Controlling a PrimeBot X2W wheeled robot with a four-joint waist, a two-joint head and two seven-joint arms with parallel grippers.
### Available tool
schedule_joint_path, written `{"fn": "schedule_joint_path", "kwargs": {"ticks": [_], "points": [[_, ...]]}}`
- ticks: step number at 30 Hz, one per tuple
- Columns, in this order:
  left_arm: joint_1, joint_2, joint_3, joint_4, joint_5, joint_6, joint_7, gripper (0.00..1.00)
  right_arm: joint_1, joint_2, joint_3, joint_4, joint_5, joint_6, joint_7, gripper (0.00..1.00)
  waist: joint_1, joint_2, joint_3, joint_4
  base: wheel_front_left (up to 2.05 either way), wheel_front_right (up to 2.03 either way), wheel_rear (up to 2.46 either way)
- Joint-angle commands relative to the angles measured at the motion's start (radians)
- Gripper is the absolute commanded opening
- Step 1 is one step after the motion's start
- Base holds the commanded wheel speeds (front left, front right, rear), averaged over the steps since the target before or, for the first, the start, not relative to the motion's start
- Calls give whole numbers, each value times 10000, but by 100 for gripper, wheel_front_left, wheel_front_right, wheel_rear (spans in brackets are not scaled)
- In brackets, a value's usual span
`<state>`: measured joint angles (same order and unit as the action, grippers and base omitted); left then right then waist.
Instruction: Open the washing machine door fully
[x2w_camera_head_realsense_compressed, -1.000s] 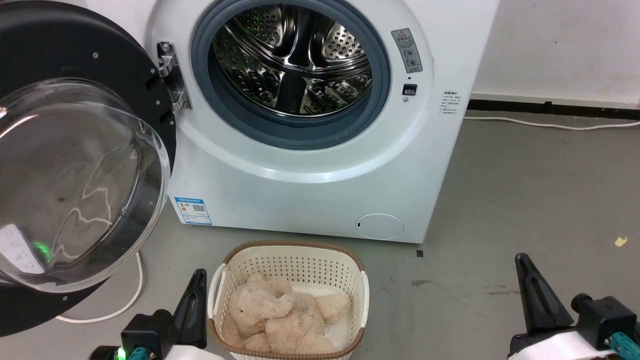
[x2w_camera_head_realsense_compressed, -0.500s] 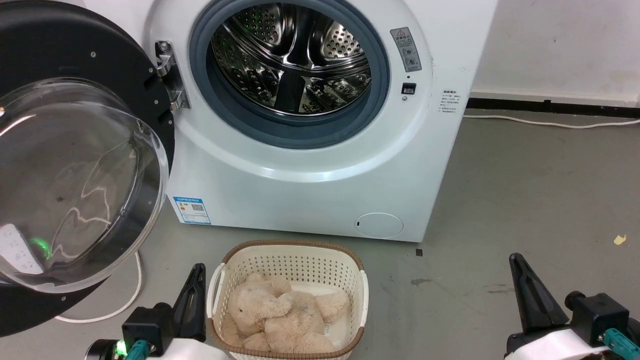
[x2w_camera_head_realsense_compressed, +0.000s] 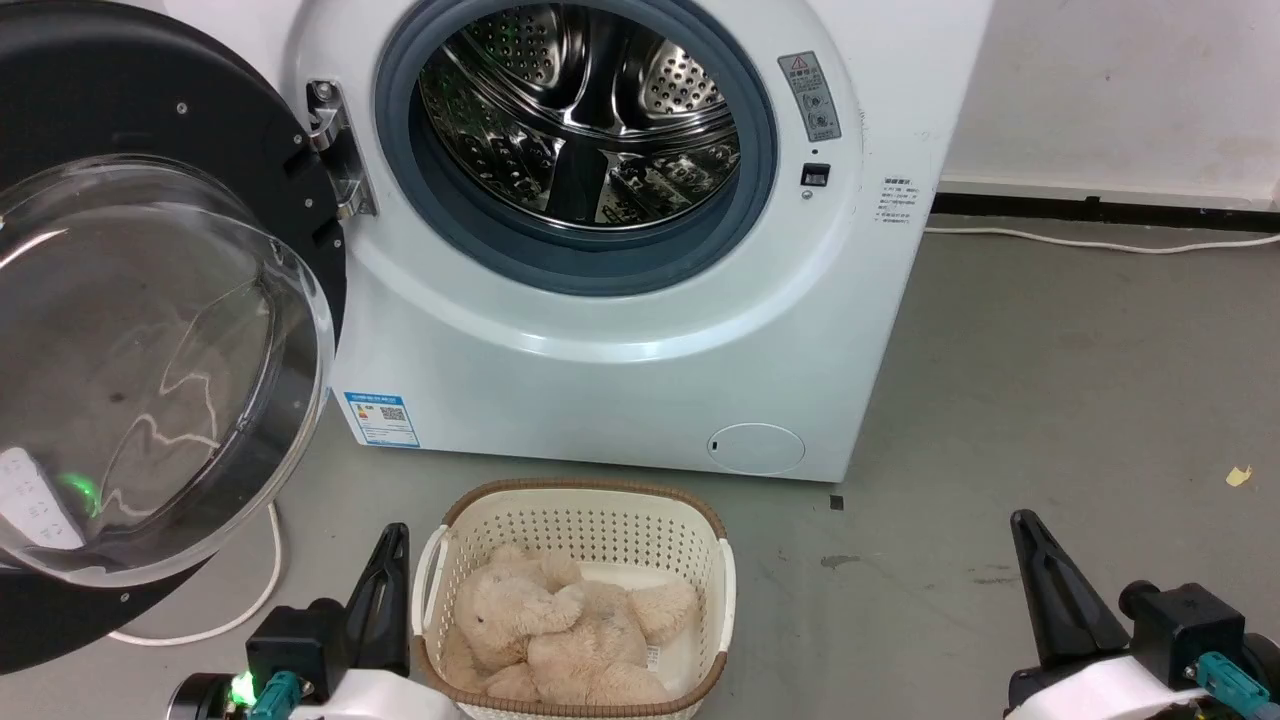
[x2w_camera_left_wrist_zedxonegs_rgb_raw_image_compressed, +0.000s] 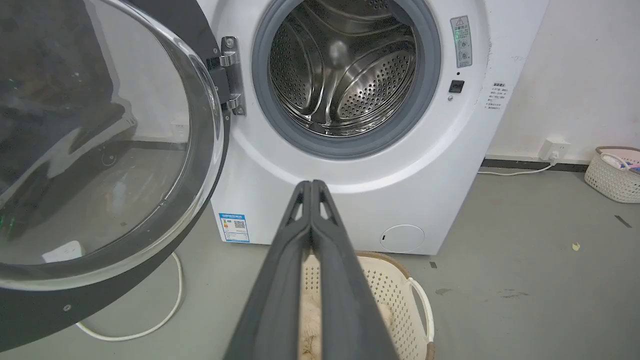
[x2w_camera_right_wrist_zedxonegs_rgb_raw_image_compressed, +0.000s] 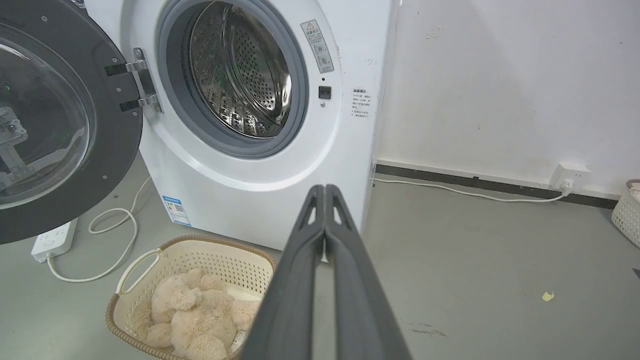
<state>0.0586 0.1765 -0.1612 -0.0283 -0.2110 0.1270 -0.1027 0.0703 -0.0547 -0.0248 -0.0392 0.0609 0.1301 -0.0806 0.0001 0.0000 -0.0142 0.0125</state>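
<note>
Shows large round glossy black washing machine door (x2w_camera_head_realsense_compressed: 150, 330) with clear domed glass centre swung wide off the left side of the white front-loading washing machine (x2w_camera_head_realsense_compressed: 620, 350), hanging on its metal hinge (x2w_camera_head_realsense_compressed: 335, 150), steel drum (x2w_camera_head_realsense_compressed: 580, 110) exposed. Finds left gripper (x2w_camera_head_realsense_compressed: 398, 532) low beside the cream plastic basket (x2w_camera_head_realsense_compressed: 580, 525) on the grey floor (x2w_camera_head_realsense_compressed: 1050, 380), fingers pressed together, holding nothing. Finds right gripper (x2w_camera_head_realsense_compressed: 1020, 520) over bare floor well to the right, likewise closed and empty.

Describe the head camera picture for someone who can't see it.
A white washing machine has its big black door swung open to the left, showing the shiny drum. A basket with a teddy bear sits on the floor in front, between the robot's left claw and right claw.
</note>
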Motion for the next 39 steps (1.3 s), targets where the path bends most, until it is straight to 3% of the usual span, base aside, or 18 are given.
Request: {"fn": "schedule_joint_path", "kwargs": {"ticks": [1, 39], "points": [[-165, -41, 82, 22, 122, -70, 41, 0, -222, 22, 19, 42, -65, 3, 40, 0, -1, 0, 1, -1, 0, 0, 0], [-428, -805, 1038, 185, 1365, -820, 657, 0, -523, 37, 162, 261, -405, 5, 519, 0, -1, 0, 89, -79, 0, 0, 0]]}}
